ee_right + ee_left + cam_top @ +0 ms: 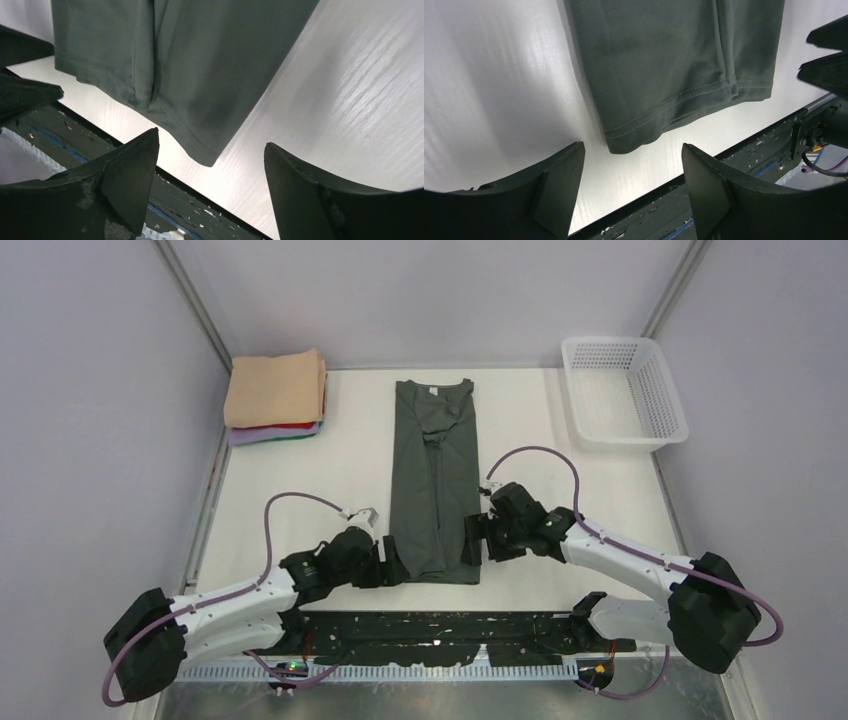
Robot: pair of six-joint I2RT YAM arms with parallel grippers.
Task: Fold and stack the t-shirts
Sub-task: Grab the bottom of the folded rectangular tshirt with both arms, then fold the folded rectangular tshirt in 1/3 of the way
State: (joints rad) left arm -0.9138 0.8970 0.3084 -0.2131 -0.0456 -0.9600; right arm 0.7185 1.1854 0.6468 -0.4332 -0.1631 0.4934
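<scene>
Grey shirt [436,480] centre of table [300,470], folded to a long strip | left gripper [393,566], right gripper [471,540] both wide, empty, flanking hem | next, I'd say: pinch both hem corners, fold toward collar

No writing, brand or number can be read in any view. The grey t-shirt [435,480] has a small pale label [434,389] inside its collar, at the shirt's 12 o'clock end. The label is too small for any letters or figures to be made out.
</scene>
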